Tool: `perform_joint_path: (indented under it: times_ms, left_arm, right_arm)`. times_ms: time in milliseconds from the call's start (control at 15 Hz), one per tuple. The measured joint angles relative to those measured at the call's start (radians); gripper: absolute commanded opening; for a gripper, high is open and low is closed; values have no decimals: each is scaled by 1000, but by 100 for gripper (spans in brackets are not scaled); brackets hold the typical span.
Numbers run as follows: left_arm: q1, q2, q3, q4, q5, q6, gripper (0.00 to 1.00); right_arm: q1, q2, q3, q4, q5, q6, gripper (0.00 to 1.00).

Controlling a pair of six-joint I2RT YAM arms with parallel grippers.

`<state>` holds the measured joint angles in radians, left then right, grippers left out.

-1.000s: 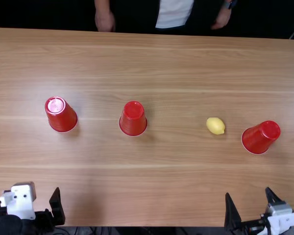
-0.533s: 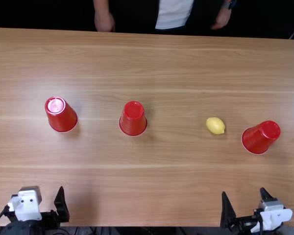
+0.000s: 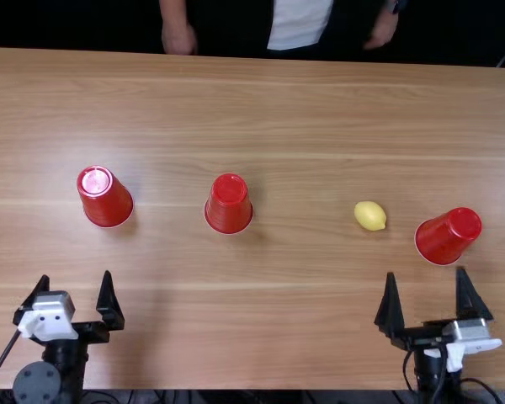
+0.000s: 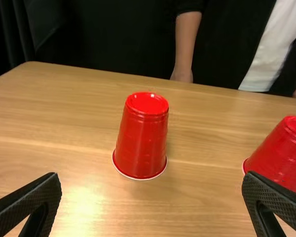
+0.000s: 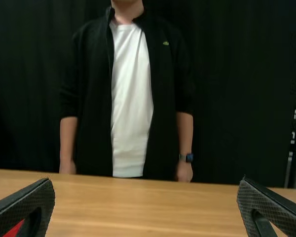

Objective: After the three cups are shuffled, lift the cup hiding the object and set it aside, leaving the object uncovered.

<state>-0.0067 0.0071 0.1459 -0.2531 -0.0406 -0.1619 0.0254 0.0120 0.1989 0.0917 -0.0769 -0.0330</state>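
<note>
Close to the near edge of the light brown wooden desk (image 3: 252, 109), the left claw (image 3: 74, 282) is hanging with its two flat black fingers spread wide and released, gripping nothing. Farther right along that same edge, the right claw (image 3: 427, 282) is likewise gaping open and empty.

Just beyond the right claw, the right-hand red plastic cup (image 3: 448, 236) is standing upside down with its rim on the desk, not touching the fingers. Slightly farther in and to its left, the small yellow lemon-shaped object (image 3: 370, 216) is lying uncovered on the bare wood, near that cup but apart from it.

Well to the left of the object, the middle red plastic cup (image 3: 228, 204) is sitting upside down. The left-hand red plastic cup (image 3: 103, 198) is standing inverted too, straight ahead of the left claw and well apart from the middle one.
</note>
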Motion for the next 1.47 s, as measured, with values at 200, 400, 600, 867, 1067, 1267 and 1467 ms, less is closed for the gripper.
perform_joint_path:
  times_ms: [200, 400, 600, 867, 1067, 1267, 1467]
  left_arm:
    - [0, 2, -96, 118, 0, 0, 100]
    - [0, 2, -103, 134, 0, 0, 100]
    - [0, 2, -109, 147, 0, 0, 100]
    - [0, 2, -109, 147, 1, 0, 100]
    - [0, 2, -109, 147, 0, -1, 100]
    - [0, 2, -109, 148, 0, -3, 100]
    - [0, 2, -109, 147, 0, -3, 100]
  right_arm:
    - [0, 0, -111, 13, -1, 0, 100]
    - [0, 0, -156, 17, 0, 1, 100]
    - [0, 0, -168, 6, 0, 1, 100]
    - [0, 0, -167, 7, 1, 0, 100]
    - [0, 0, -167, 7, 3, 0, 100]
    - [0, 0, -168, 7, 3, -2, 100]
    - [0, 0, -167, 7, 3, -3, 100]
